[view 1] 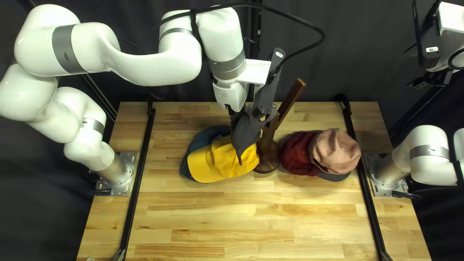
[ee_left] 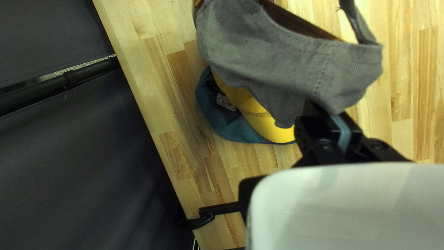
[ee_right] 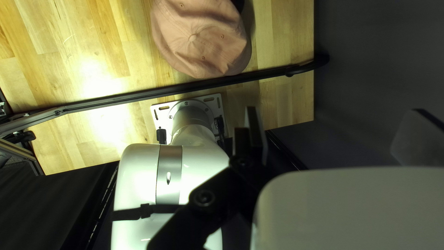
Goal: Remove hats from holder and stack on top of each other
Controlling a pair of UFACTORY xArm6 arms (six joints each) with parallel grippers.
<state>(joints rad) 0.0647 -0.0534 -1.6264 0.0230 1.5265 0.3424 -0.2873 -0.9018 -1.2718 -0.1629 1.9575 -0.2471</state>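
A grey hat (view 1: pixel 246 136) hangs from my left gripper (view 1: pixel 243 117) beside the wooden hat holder (view 1: pixel 270 145), just above a yellow hat (view 1: pixel 221 163) that lies on a teal hat (view 1: pixel 203 139). In the left wrist view the gripper (ee_left: pixel 329 113) is shut on the grey hat (ee_left: pixel 284 62) at its edge, with the yellow hat (ee_left: pixel 249 107) and teal hat (ee_left: pixel 222 118) on the table below. A pink hat (view 1: pixel 335 150) lies over a red hat (view 1: pixel 295 152) and a dark hat (view 1: pixel 333 176), right of the holder. My right gripper (ee_right: pixel 333 135) is open and empty, raised above its arm's base.
The holder's round base (view 1: pixel 267 165) stands mid-table between the two hat piles, and its slanted peg (view 1: pixel 293 94) is bare. Black rails (view 1: pixel 139 174) (view 1: pixel 359 170) run along both table sides. The pink hat (ee_right: pixel 201 34) lies near the right rail (ee_right: pixel 173 92).
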